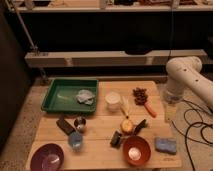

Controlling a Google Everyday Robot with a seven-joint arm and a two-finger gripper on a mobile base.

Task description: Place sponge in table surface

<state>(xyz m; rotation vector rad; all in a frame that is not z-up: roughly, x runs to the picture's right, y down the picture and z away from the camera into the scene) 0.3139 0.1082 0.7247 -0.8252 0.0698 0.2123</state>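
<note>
Camera view: the robot's white arm (186,72) comes in from the picture's right, and the pincer (171,106) hangs as a pale end below its rounded joint, over the right-hand edge of the table surface (100,127). Its fingers are spread and it grips nothing.

The sponge (165,145) – a small light-blue block – lies flat on the pale planks, nearer the camera than the pincer and apart from it, close to the table's front corner on that same side. Just beside the sponge, further from the pincer toward the picture's left, stands an orange bowl (144,145). Behind that bowl lie a yellow-orange round item (127,125) flanked by two dark pieces that I cannot name, and an orange stick-shaped thing (150,110). A dark brown cluster (140,95) sits level with the pincer and near it, with a white cup (114,100) beyond.

Well apart from the pincer, across the table, a green tray (61,95) holds a wrinkly grey-blue cloth (85,96). Toward the front from the tray are a dark bar (65,125), a small metal can (80,123), a blue cup (76,140) and – furthest from the pincer – a purple bowl (47,157). Black cables (196,126) trail on the floor beyond the table's edge, under the arm.
</note>
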